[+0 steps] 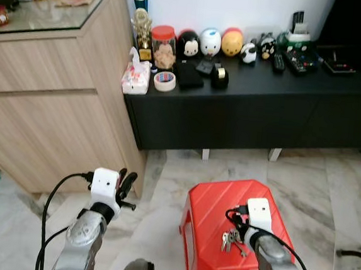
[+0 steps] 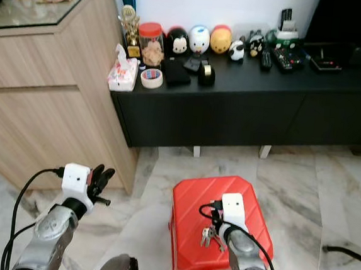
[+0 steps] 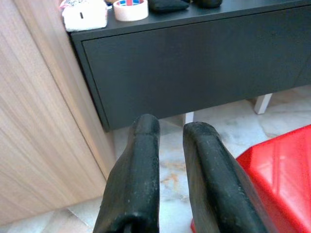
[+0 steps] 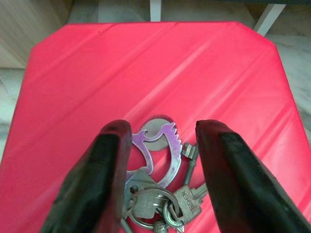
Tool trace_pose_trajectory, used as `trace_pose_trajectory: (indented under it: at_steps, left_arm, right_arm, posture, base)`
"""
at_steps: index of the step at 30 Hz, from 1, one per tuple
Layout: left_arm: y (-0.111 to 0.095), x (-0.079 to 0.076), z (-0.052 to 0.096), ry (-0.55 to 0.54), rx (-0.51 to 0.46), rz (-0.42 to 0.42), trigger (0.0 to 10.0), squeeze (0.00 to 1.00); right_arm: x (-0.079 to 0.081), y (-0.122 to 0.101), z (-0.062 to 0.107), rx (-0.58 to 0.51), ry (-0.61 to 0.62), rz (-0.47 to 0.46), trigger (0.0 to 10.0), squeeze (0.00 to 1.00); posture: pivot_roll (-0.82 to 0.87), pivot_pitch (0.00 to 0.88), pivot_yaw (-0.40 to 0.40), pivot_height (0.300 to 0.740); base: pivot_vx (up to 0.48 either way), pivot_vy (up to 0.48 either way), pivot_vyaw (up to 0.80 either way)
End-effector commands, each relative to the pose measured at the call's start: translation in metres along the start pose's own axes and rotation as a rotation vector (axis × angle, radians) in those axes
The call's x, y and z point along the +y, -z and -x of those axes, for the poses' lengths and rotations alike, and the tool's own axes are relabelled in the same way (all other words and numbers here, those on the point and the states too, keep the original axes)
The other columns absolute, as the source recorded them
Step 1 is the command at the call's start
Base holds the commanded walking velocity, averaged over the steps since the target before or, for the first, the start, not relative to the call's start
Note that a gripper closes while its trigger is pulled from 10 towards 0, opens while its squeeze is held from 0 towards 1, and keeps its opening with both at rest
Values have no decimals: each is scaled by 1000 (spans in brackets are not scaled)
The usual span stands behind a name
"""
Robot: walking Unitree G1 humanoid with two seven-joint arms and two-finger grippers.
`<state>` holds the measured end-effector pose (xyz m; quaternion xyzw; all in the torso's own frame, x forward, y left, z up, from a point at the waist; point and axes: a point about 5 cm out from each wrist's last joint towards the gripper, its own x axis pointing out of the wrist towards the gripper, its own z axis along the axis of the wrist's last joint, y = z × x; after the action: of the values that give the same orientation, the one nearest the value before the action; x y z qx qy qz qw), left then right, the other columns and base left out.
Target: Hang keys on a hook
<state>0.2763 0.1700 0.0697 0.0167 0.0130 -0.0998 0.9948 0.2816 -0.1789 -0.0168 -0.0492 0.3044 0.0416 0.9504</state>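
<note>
My right gripper [image 4: 160, 160] hangs over the key bunch [image 4: 163, 187] on the red stool [image 4: 146, 68], jaws wide to straddle it for the pickup. My left gripper [image 3: 170, 145] idles, jaws narrow.

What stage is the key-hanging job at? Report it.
Done: the right gripper is over the red stool, open, one finger on each side of the keys.
In hand: the grasp; the keys lie on the stool, not yet pinched.
Left: closing on them, lifting them and hanging them on a hook. The left gripper is raised beside the wooden cabinet, holding nothing.
</note>
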Motion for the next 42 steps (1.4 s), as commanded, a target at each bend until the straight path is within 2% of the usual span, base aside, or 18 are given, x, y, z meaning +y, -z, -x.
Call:
trace_pose_trajectory:
  at_steps: [1, 2, 3, 4, 5, 13, 26, 34, 36, 37, 42]
  left_arm:
    - [-3, -2, 2, 1, 10, 0, 10000, 0]
    - [-6, -5, 5, 4, 11, 2, 10000, 0]
    - [-9, -8, 8, 6, 12, 5, 10000, 0]
    - [-9, -8, 8, 6, 12, 5, 10000, 0]
    - [-10, -10, 10, 6, 14, 7, 10000, 0]
    - [-19, -17, 20, -2, 44, 20, 10000, 0]
    - [-14, -14, 27, -22, 96, 28, 10000, 0]
    - [-11, -13, 28, -22, 108, 28, 10000, 0]
    - [-11, -13, 28, -22, 110, 28, 10000, 0]
    - [-10, -12, 29, -22, 112, 28, 10000, 0]
    - [-6, -12, 29, -21, 121, 28, 10000, 0]
  right_arm:
    - [3, -5, -2, 2, -11, 2, 10000, 1000]
    - [3, -6, -2, 2, -14, 9, 10000, 1000]
    - [3, -6, -3, 10, -21, 23, 10000, 753]
    - [3, -6, -3, 10, -21, 23, 10000, 753]
    - [2, -6, -2, 15, -25, 28, 10000, 0]
    - [3, 6, -1, 102, -71, 65, 10000, 0]
    - [4, 17, 2, 143, -103, 77, 10000, 0]
    - [0, 31, 6, 195, -76, 66, 10000, 0]
    - [1, 32, 7, 187, -84, 56, 9608, 0]
    - [2, 32, 7, 187, -86, 56, 0, 0]
    - [3, 33, 7, 189, -83, 50, 0, 0]
  posture:
    - [21, 87, 62, 640]
    - [24, 95, 60, 640]
    - [28, 107, 57, 640]
    - [28, 107, 57, 640]
    - [30, 113, 56, 640]
    - [54, 143, 46, 640]
    - [73, 166, 42, 640]
    - [76, 172, 46, 640]
    - [78, 173, 47, 640]
    - [76, 174, 48, 640]
    - [75, 174, 50, 640]
  base:
    - [0, 0, 0]
    - [0, 0, 0]
    - [0, 0, 0]
    - [0, 0, 0]
    - [0, 0, 0]
    - [0, 0, 0]
    - [0, 0, 0]
    - [0, 0, 0]
    - [0, 0, 0]
    - [0, 0, 0]
    - [0, 0, 0]
